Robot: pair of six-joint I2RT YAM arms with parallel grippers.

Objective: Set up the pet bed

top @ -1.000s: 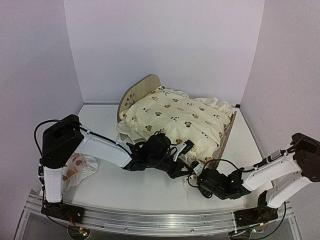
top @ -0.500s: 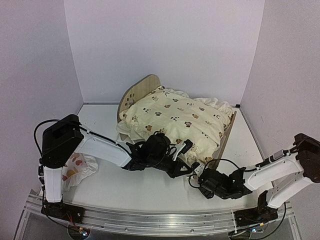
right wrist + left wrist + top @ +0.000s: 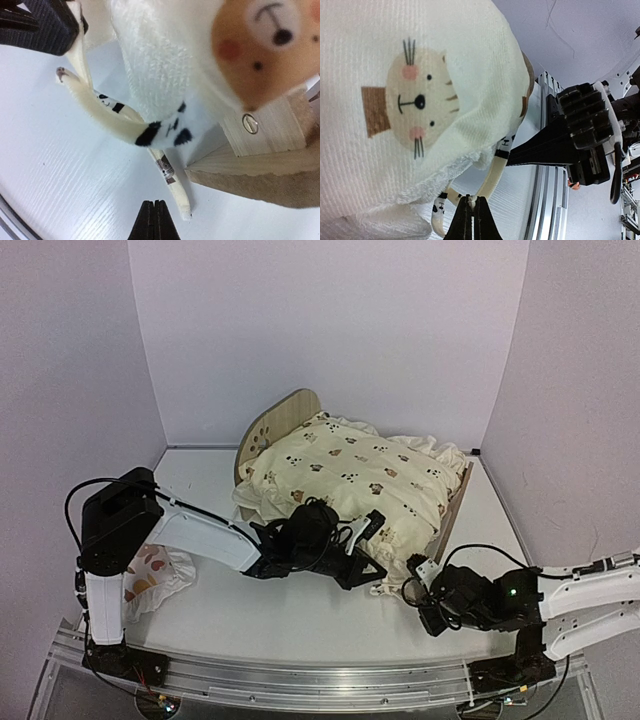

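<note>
One cushion tie (image 3: 491, 175), pinched in left fingers (image 3: 463, 222)

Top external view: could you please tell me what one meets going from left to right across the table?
Small white pillow → pet bed's headboard → left gripper, shut on a cushion tie → right gripper.

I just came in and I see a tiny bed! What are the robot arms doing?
They are setting up a pet bed. A cream animal-print cushion lies on the frame. The left hand is at the cushion's near corner, closed and seemingly pinching one tie. The right hand is closed and empty, low over the table nearby. A small pillow lies at the left.
</note>
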